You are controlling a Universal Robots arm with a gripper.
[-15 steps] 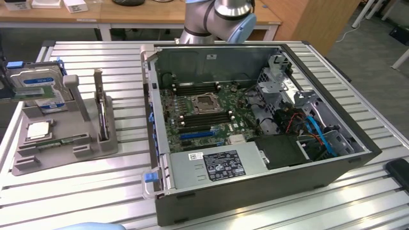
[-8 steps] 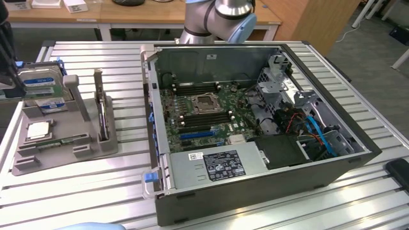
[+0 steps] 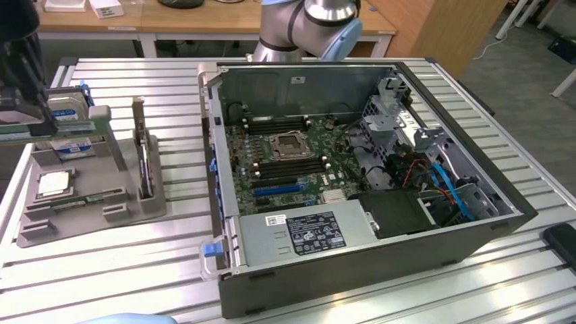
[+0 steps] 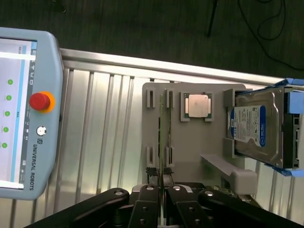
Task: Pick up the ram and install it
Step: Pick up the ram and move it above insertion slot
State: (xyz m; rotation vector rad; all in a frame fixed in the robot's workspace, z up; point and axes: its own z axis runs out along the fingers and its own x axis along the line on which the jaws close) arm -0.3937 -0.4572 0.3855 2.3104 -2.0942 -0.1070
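- Currently the gripper (image 4: pixel 162 176) is clenched on the ram (image 4: pixel 162 133), pinching the thin green stick across its faces, apparently near mid-length, with its edge toward the wrist camera.
- The ram hangs over the grey holder (image 4: pixel 190 142) that carries the silver processor chip (image 4: pixel 197 105) and the hard drive (image 4: pixel 254 128). That puts it at the exterior view's left, well apart from the open computer case (image 3: pixel 360 270).
- The grip takes only a narrow strip of board, so a jolt could probably let the stick pivot or slide.
- A tilted stick would likely meet a memory slot (image 3: pixel 286 167) skewed, jam at one end, or bend under pressure.
- The slots lie deep in the case beside the processor socket (image 3: pixel 288 143). The case walls and the drive cage (image 3: pixel 392 111) stand close, so a low or wide path could knock the stick against them.
- I cannot tell whether the slot latches are open or which way the notch faces; either one wrong would stop it seating.
- Low over the holder, the stick could clip the upright hard drive.
- The teach pendant (image 4: pixel 28 114) lies on the worktop (image 4: pixel 109 123) beside the holder, so a sweep that way could strike it.
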